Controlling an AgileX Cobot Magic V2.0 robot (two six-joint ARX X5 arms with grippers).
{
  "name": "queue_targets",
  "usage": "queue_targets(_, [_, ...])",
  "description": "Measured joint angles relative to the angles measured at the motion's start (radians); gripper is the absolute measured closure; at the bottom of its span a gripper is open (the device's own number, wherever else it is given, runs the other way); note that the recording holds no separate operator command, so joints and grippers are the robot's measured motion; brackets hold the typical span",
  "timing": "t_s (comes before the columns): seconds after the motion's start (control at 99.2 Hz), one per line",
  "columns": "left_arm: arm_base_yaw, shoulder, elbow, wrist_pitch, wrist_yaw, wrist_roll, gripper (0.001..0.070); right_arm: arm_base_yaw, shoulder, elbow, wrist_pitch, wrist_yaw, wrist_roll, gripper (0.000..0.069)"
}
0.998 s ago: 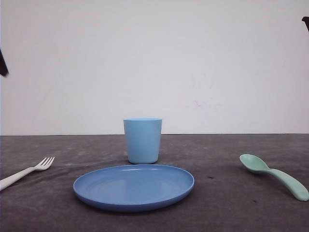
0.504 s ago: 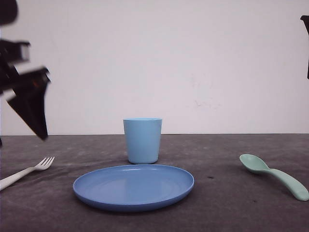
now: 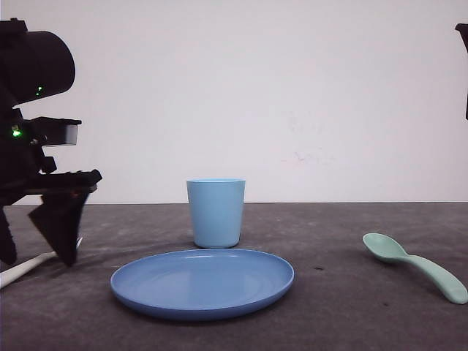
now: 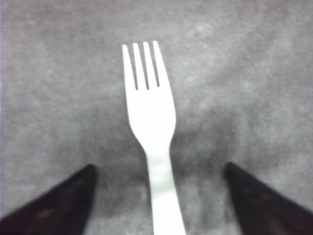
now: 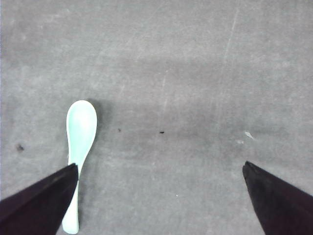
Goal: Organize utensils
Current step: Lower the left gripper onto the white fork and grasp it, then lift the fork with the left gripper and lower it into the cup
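A white fork (image 4: 149, 112) lies flat on the grey table, tines pointing away from my left gripper (image 4: 160, 165). That gripper is open, with one dark finger on each side of the fork's neck and clear gaps between them. In the front view the left gripper (image 3: 40, 262) hangs low at the far left; its finger (image 3: 62, 227) hides the tines, and the fork's handle (image 3: 14, 272) shows below. The mint-green spoon (image 3: 417, 263) lies at the right. My right gripper (image 5: 160, 165) is open high above the table, and the spoon (image 5: 80, 127) runs under one finger.
A round blue plate (image 3: 202, 281) lies in the middle near the front. A light blue cup (image 3: 216, 212) stands upright just behind it. A dark part of the right arm (image 3: 463, 44) shows at the top right edge. A white wall closes the back.
The left arm has dropped from the upper left edge down to the fork, and its fingers now straddle it. Fork, spoon, plate and cup have not moved.
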Motion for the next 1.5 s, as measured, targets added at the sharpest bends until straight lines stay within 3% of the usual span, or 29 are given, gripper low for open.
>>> queue_targets(0.121, [0.000,0.000,0.000,0.005,-0.003,-0.004,0.0428,0.000,0.000,0.000,-0.002,0.000,0.000,0.0011])
queue_targets(0.444, [0.000,0.000,0.000,0.005,-0.003,-0.007,0.0493,0.000,0.000,0.000,-0.005,0.000,0.000,0.0011])
queue_targets(0.585, [0.000,0.001,0.000,0.004,-0.003,-0.007,0.0560,0.000,0.000,0.000,-0.005,0.000,0.000,0.0011])
queue_targets(0.877, [0.000,0.023,0.011,-0.004,-0.003,-0.008,0.0577,0.000,0.000,0.000,-0.016,0.000,0.000,0.0011])
queue_targets(1.019, [-0.005,0.029,0.016,-0.003,-0.001,-0.008,0.0666,0.000,0.000,0.000,-0.018,0.000,0.000,0.0011])
queue_targets(1.321, [-0.021,0.026,0.031,-0.014,-0.001,-0.008,0.0671,0.000,0.000,0.000,-0.030,0.000,0.000,0.0011])
queue_targets(1.503, [-0.056,-0.048,0.133,0.012,0.057,-0.008,0.0671,0.000,0.000,0.000,-0.031,0.000,0.000,0.0011])
